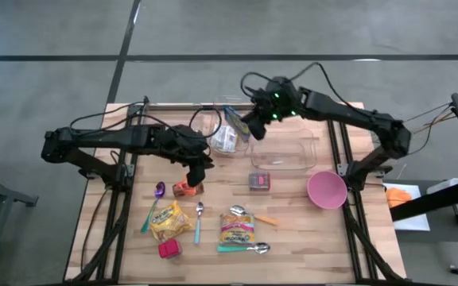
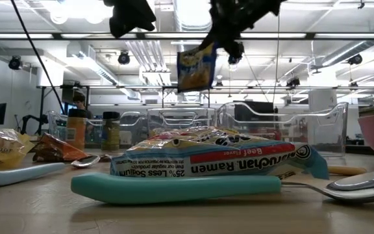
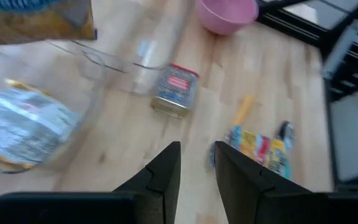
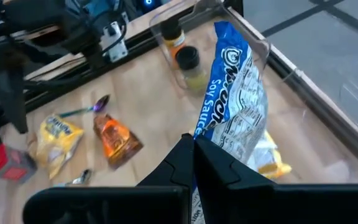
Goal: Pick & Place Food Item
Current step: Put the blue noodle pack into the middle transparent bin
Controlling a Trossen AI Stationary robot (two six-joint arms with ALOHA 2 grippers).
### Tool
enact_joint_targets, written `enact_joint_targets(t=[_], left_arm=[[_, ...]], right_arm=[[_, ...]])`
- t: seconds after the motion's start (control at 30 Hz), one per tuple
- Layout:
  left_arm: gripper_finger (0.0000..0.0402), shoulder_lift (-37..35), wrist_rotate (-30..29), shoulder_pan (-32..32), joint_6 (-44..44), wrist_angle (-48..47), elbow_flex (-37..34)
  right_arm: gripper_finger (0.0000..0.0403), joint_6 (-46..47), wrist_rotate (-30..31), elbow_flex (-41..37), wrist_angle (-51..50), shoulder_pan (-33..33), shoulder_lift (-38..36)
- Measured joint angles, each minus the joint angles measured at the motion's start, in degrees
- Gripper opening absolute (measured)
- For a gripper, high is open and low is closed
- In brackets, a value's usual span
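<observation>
Seen from above, a wooden table (image 1: 293, 238) is filling the centre of the frame, with two dark arms reaching in from either side. The right gripper (image 1: 255, 127), in the upper middle of the overhead view, is clenching a blue and white soy sauce ramen packet (image 4: 235, 118) and holding it in the air over the back of the table, next to a clear rectangular container (image 1: 283, 153) and just right of a clear tub (image 1: 217, 131) that is holding a pale food packet (image 1: 225, 141). In the table-level view the same ramen packet is hanging at the upper centre of the frame, clear of the table. The left gripper (image 1: 196, 176) is hovering in the middle left of the overhead view, just above an orange snack packet (image 1: 187, 188); its fingers (image 3: 166, 171) are standing slightly apart with nothing between them. A pink bowl (image 1: 327, 190) is sitting at the right edge of the table. A small red tin (image 1: 259, 181) is lying near the centre. Along the lower part of the frame, a purple spoon (image 1: 157, 193), a yellow packet (image 1: 171, 220), a small red box (image 1: 168, 249), a beef ramen packet (image 1: 237, 226) and a teal-handled spoon (image 1: 243, 248) are lying spread out.
</observation>
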Motion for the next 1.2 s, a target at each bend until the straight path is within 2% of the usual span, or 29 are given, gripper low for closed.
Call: enact_joint_targets(t=[0.13,0.27,0.47,0.67,0.9,1.2], left_arm=[[0.0105,-1.7,-5.6,-1.0,1.9,0.8,0.0],[0.0105,-5.4,-6.1,-2.0,3.5,7.5,-2.7],[0.0105,-15.1,-4.2,-2.0,0.7,26.1,-15.1],[0.0105,-21.7,-3.9,-2.0,-6.8,36.0,-25.2],[0.0105,-23.5,-3.9,-2.0,-9.6,36.8,-26.5],[0.0105,-23.4,-3.9,-2.0,-9.6,36.7,-25.9]], right_arm=[[0.0007,-0.3,-1.3,3.4,-0.5,-2.0,4.7],[0.0007,-1.2,-2.5,4.2,-0.5,-3.7,7.7],[0.0007,-2.3,-2.5,4.2,0.4,-5.4,11.3],[0.0007,-2.2,-2.5,4.2,3.8,-6.8,15.0],[0.0007,-1.9,-2.2,4.2,3.9,-9.0,18.0],[0.0007,-8.6,4.5,6.4,4.0,-9.0,17.9]])
